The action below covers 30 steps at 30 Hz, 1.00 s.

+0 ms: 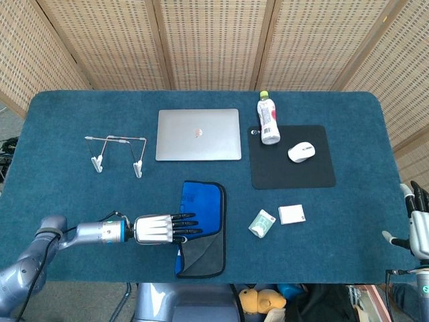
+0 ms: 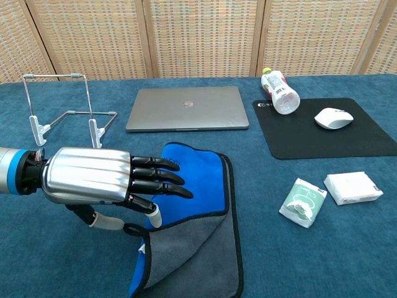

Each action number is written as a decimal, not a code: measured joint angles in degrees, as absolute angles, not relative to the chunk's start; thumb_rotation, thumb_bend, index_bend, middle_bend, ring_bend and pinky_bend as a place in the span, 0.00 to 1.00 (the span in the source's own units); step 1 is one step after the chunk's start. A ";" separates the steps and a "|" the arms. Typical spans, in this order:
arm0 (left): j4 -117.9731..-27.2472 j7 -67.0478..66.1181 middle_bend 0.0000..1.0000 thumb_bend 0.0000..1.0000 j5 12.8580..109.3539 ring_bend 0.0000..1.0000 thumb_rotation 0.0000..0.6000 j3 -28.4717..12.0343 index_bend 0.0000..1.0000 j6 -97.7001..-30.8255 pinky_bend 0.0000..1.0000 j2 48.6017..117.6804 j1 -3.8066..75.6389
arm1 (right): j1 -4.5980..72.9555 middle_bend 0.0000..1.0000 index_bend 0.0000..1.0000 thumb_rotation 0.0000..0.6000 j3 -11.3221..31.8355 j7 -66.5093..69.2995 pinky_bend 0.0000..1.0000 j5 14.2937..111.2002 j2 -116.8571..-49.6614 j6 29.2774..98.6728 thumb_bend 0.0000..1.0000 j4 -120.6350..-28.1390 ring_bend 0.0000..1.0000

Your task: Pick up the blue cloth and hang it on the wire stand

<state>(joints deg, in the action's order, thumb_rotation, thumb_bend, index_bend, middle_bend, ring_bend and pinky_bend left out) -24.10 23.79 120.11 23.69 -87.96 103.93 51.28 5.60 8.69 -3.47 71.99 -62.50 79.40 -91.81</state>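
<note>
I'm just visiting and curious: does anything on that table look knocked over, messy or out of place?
Two things. The drink bottle lies on its side, partly on the black mouse pad, cap still on. The blue cloth is rumpled, one corner folded over showing grey. Nothing looks spilled or broken.

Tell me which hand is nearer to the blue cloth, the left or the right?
Left. The left hand has its fingers over the left edge of the blue cloth. The right hand is far off at the table's right edge.
</note>
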 measured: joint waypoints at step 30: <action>-21.47 25.07 0.00 0.50 119.42 0.00 1.00 24.37 0.47 -88.07 0.00 105.48 49.21 | 5.66 0.00 0.00 1.00 8.57 -3.83 0.00 72.05 -62.64 79.32 0.00 -91.81 0.00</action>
